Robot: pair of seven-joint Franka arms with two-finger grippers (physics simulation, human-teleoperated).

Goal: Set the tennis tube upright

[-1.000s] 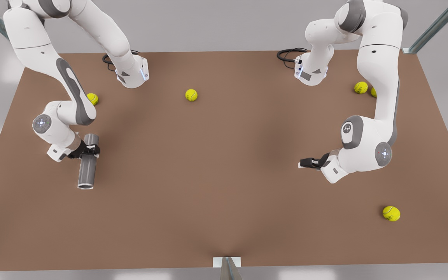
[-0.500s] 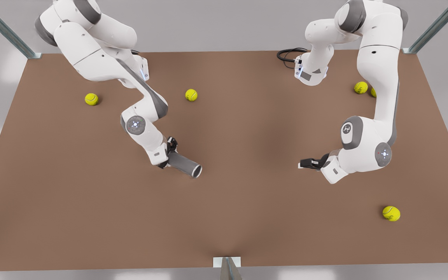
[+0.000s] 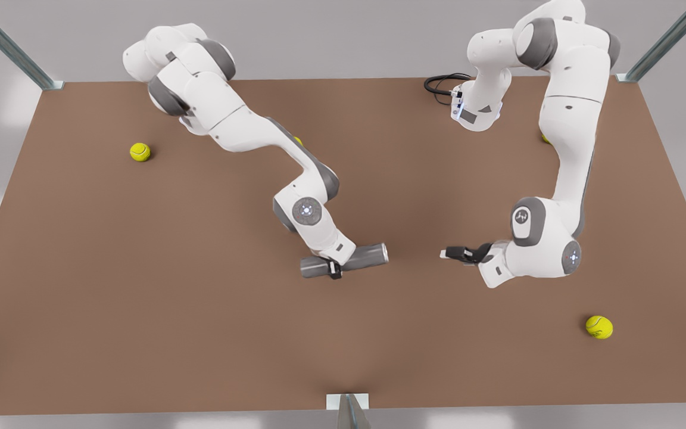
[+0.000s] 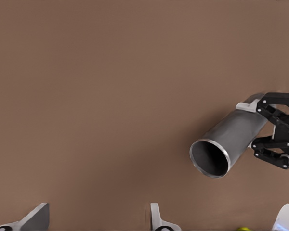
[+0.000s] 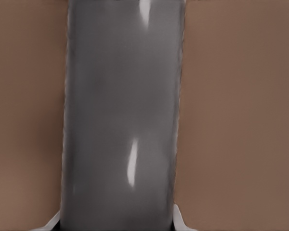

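The tennis tube (image 3: 359, 257) is a dark grey cylinder held level just above the brown table (image 3: 200, 333), near the middle. My right gripper (image 3: 334, 268), on the arm at the front view's left, is shut on the tube's middle. Close up in the right wrist view, the tube (image 5: 123, 120) runs between the right gripper's (image 5: 116, 224) fingers. My left gripper (image 3: 447, 254) hangs open a short way off on the front view's right, facing the tube's open end. From the left wrist view the left gripper (image 4: 97, 221) is spread wide, and the tube's silvery rim (image 4: 209, 158) faces it.
Yellow tennis balls lie on the table: one at the back left (image 3: 140, 152), one at the front right (image 3: 599, 327), and another half hidden behind the tube-carrying arm (image 3: 299, 141). Black cables (image 3: 441, 83) coil at the far edge. Metal posts stand at the corners.
The right arm has swung the tube from the table's left side to the middle, turning it from lengthwise to crosswise. The left arm has edged slightly toward it.
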